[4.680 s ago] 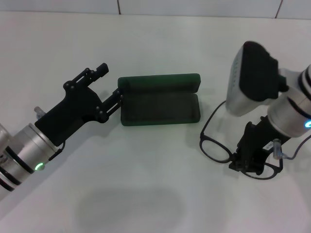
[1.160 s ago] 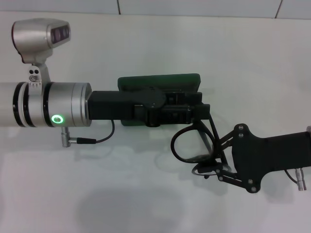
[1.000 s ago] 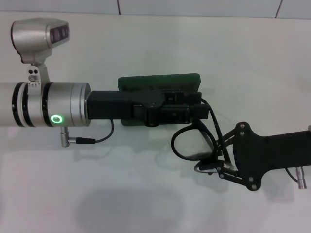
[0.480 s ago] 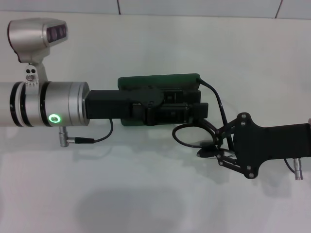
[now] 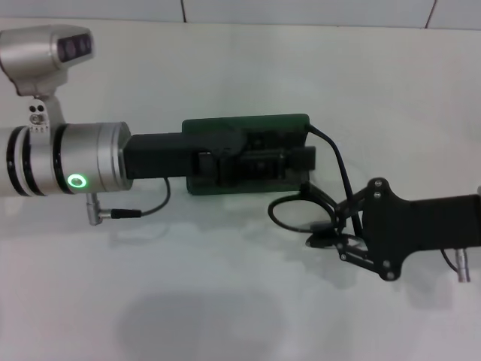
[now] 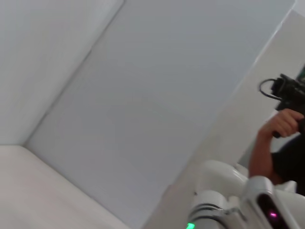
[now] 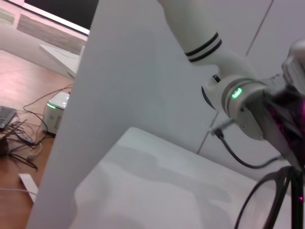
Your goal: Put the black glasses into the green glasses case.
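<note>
The green glasses case lies open at the table's middle, mostly covered by my left arm. My left gripper reaches across it from the left, over the case's right end. My right gripper comes in from the right, just in front of the case's right end. It is shut on the black glasses and holds them above the table. One temple arm rises toward the case's far right corner. The glasses also show in the right wrist view.
The white table ends at a tiled wall at the back. The left wrist view shows a wall, a person far off and part of a white robot arm. The right wrist view shows my left arm across the table.
My right gripper has lifted the glasses off the table and carried them left to the case. In the last half second my left arm has drawn back a little to the left.
</note>
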